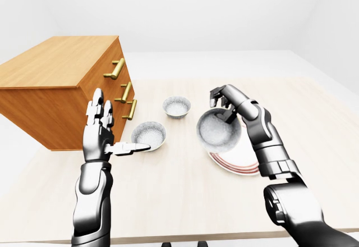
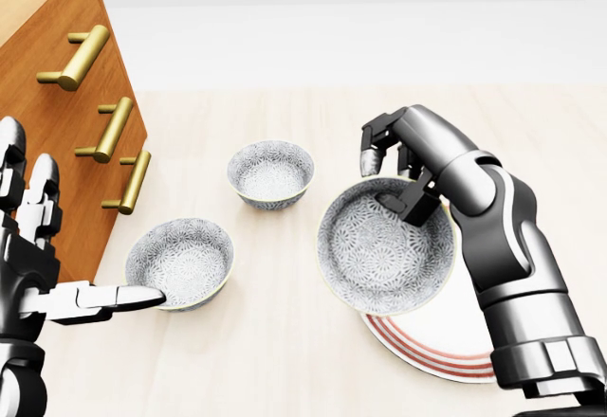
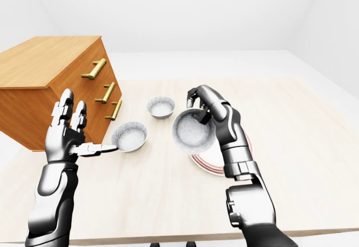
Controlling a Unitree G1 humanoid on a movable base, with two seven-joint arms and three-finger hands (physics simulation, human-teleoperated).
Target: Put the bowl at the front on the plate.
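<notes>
My right hand [image 2: 403, 175] is shut on the rim of a patterned grey bowl [image 2: 379, 246], holding it tilted in the air over the left part of the red-striped white plate [image 2: 446, 341]. Two more patterned bowls rest on the table: one [image 2: 180, 262] at the left near my left hand, another [image 2: 270, 172] higher up in the head view. My left hand [image 2: 47, 265] is open, fingers upright, its thumb [image 2: 114, 297] pointing right beside the left bowl's rim without gripping it.
A wooden drawer chest [image 1: 56, 90] with brass handles [image 2: 114, 130] stands at the left of the light wooden table [image 1: 314, 123]. The table's near edge [image 1: 224, 237] runs along the bottom of the left-eye view.
</notes>
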